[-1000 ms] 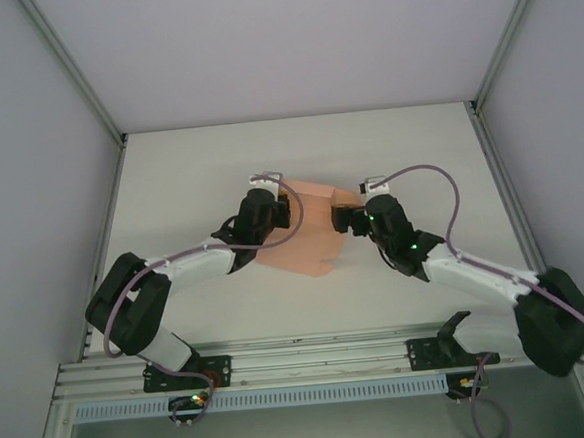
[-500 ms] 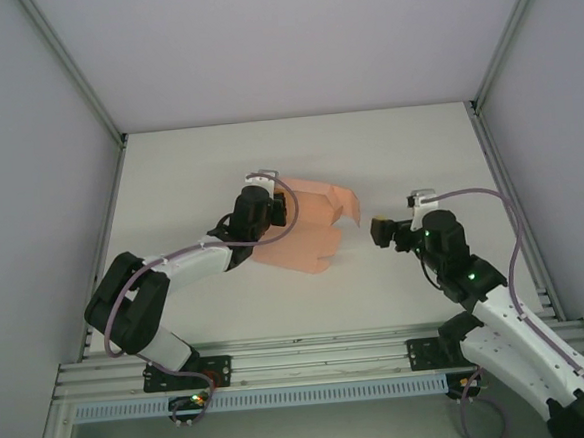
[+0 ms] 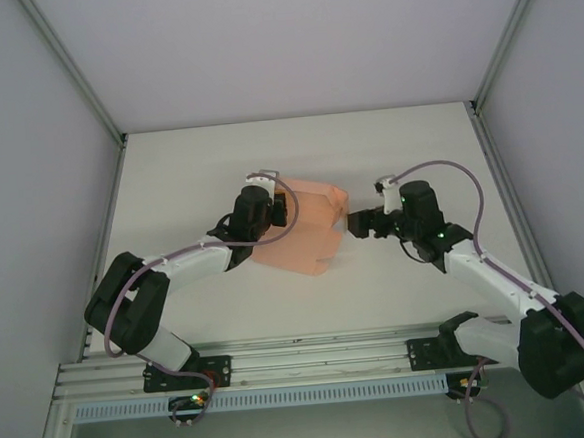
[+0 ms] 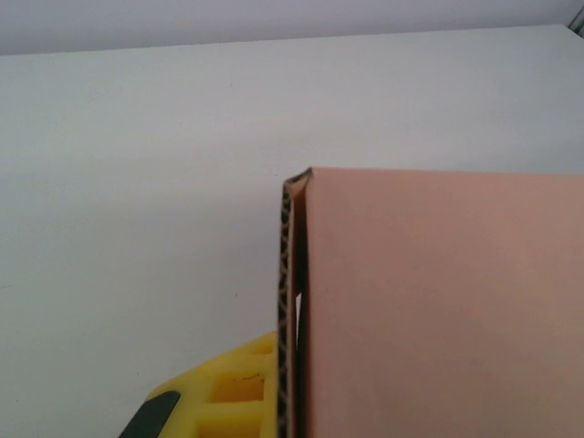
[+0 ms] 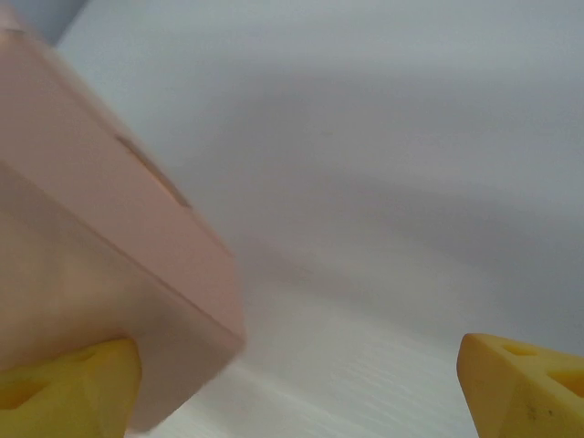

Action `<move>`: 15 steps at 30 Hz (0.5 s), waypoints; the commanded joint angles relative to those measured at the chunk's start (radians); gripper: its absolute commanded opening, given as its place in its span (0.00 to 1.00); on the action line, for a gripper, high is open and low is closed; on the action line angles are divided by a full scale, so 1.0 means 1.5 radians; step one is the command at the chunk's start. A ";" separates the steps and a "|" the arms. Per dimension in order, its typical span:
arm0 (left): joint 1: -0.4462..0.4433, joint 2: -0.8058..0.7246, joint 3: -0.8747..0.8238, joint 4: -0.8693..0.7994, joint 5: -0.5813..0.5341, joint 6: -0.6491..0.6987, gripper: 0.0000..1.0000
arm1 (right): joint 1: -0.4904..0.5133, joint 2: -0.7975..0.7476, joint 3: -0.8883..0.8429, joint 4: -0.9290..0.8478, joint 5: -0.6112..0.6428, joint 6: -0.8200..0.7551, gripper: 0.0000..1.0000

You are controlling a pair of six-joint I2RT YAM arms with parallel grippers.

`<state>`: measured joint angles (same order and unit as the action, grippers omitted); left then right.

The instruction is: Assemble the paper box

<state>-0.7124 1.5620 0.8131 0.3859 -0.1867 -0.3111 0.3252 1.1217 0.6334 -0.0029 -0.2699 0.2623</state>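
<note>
The salmon-pink paper box (image 3: 311,233) stands partly folded in the middle of the table. My left gripper (image 3: 284,218) is shut on its left wall. In the left wrist view the doubled card edge (image 4: 290,310) runs straight up from the jaws, with one yellow finger (image 4: 228,392) on its left and a flat pink panel (image 4: 438,310) on the right. My right gripper (image 3: 357,224) is open at the box's right side. In the right wrist view a box corner (image 5: 109,255) lies against the left finger (image 5: 64,383), and the other finger (image 5: 520,374) stands far off to the right.
The box rests on a white table (image 3: 408,151) enclosed by grey walls and aluminium posts (image 3: 487,75). The rail (image 3: 312,358) with both arm bases runs along the near edge. Bare table surface lies behind the box and on both sides of it.
My right gripper pulled away to the right half a second ago and has come back to the box's right side. The box's upper right flap now sits closer in. The left arm held still.
</note>
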 commanded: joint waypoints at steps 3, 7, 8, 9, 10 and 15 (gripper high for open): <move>-0.005 -0.012 0.003 0.009 0.008 -0.005 0.00 | 0.041 0.061 0.051 0.086 -0.049 -0.007 0.90; -0.008 -0.016 0.002 0.011 0.009 -0.005 0.00 | 0.062 0.123 0.083 0.093 -0.032 -0.011 0.88; -0.009 -0.017 0.001 0.011 0.007 -0.004 0.00 | 0.068 0.136 0.090 0.095 -0.020 -0.009 0.84; -0.010 -0.019 0.000 0.011 0.006 -0.004 0.00 | 0.074 0.147 0.097 0.097 -0.009 -0.011 0.78; -0.010 -0.020 0.000 0.011 0.003 -0.004 0.00 | 0.080 0.156 0.103 0.097 0.001 -0.016 0.72; -0.012 -0.023 0.000 0.006 -0.017 -0.009 0.00 | 0.118 0.177 0.131 0.070 0.152 -0.032 0.57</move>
<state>-0.7208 1.5620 0.8127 0.3882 -0.1913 -0.3115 0.4770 1.3769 0.7959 0.1074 -0.2070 0.2352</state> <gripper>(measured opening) 0.073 0.581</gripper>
